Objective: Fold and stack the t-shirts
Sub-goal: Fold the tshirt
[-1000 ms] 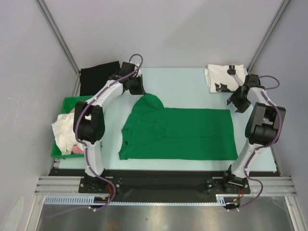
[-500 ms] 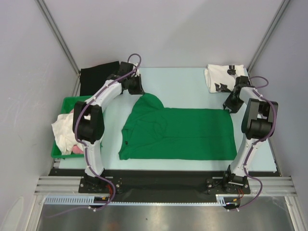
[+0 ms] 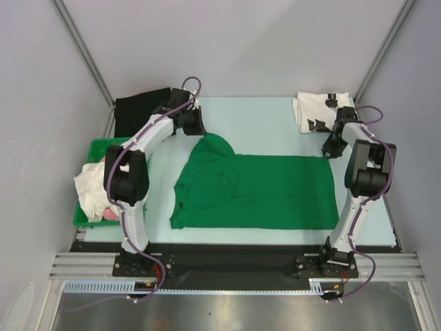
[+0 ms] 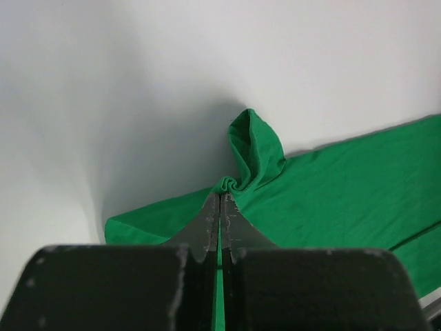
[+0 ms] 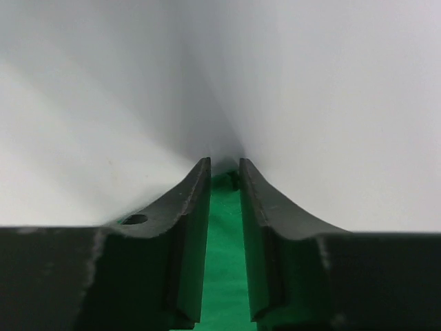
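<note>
Green t-shirt (image 3: 262, 189) lies flat, spread between the two sets of fingers. Left gripper (image 4: 220, 198) clenched on its bunched far corner. Right gripper (image 5: 224, 176) has swung onto the opposite far corner, jaws narrowing astride the cloth; grip uncertain. Fold lift probably next. Green bin (image 3: 96, 146), outboard of left fingers, holds pale crumpled cloth (image 3: 89, 189).

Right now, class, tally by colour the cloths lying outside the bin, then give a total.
Green shirt: 1
White printed shirt: 1
Black cloth: 1
Total: 3
</note>
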Robot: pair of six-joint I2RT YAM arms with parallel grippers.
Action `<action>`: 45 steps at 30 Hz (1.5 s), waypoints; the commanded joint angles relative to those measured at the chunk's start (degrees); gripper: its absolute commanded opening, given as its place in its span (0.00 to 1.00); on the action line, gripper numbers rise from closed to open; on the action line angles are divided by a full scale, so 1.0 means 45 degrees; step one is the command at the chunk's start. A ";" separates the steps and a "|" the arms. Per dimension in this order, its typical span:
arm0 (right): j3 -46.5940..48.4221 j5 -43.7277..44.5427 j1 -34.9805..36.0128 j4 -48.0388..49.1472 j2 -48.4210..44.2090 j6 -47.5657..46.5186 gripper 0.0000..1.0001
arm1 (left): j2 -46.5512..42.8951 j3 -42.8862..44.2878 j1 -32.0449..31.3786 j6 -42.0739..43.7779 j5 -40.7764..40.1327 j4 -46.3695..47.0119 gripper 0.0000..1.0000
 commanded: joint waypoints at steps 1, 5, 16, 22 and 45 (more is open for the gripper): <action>0.0325 0.0220 0.0068 0.0094 0.0338 -0.0230 0.27 | -0.0433 -0.0083 0.0139 -0.0206 0.0357 0.0274 0.00; -0.0337 0.0259 0.0068 0.0289 0.0027 -0.0230 0.10 | -0.0414 -0.0084 0.0159 -0.0206 0.0357 0.0293 0.00; -0.1139 -0.0503 0.0068 0.0348 -0.2450 -0.0268 0.00 | -0.0804 -0.0493 0.0080 -0.0244 0.0023 0.0354 0.00; -0.1802 -0.0777 0.0049 0.0231 -0.4016 -0.0425 0.00 | -0.2284 -0.1878 0.0041 -0.0792 0.0045 0.0372 0.00; -0.6803 -0.1597 -0.1083 0.1501 -0.9232 0.0629 0.00 | -0.9904 -0.9083 -0.0818 -0.1573 -0.1166 0.0821 0.00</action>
